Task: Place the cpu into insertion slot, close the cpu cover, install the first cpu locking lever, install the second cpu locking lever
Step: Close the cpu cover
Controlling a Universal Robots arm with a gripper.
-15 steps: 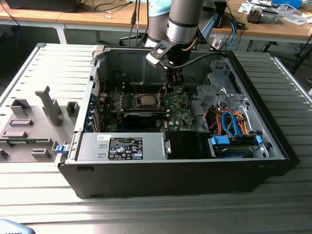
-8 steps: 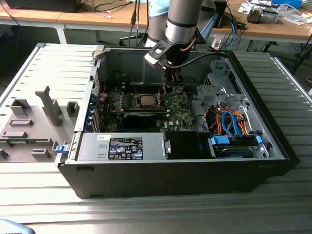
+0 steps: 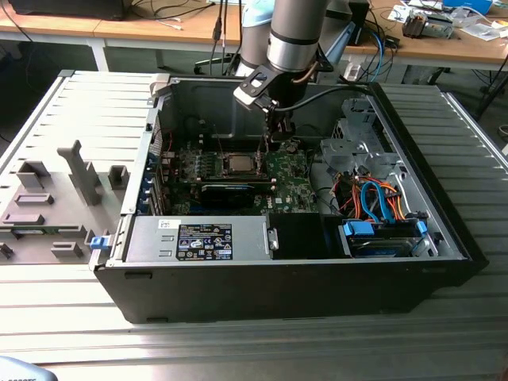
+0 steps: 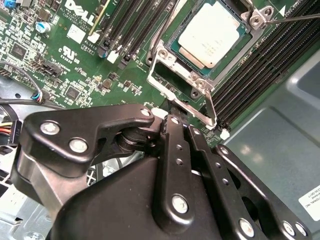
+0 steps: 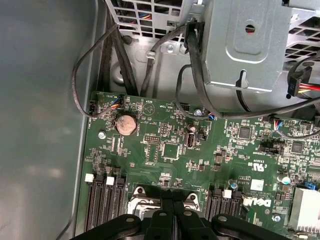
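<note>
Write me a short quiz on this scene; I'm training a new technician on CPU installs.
1. True or false: the cpu lies in its socket.
2. The gripper is at: A) the cover B) a cable C) the coin battery.
3. Fill in: the cover stands raised beside the cpu, not yet ____.

Key: 1 true; 2 A; 3 closed.

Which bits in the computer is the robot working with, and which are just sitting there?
Job:
cpu, set in place
cpu cover, open beside it
locking lever
gripper, by the cpu cover

Just there:
coin battery
memory slots
orange and blue cables
power supply
</note>
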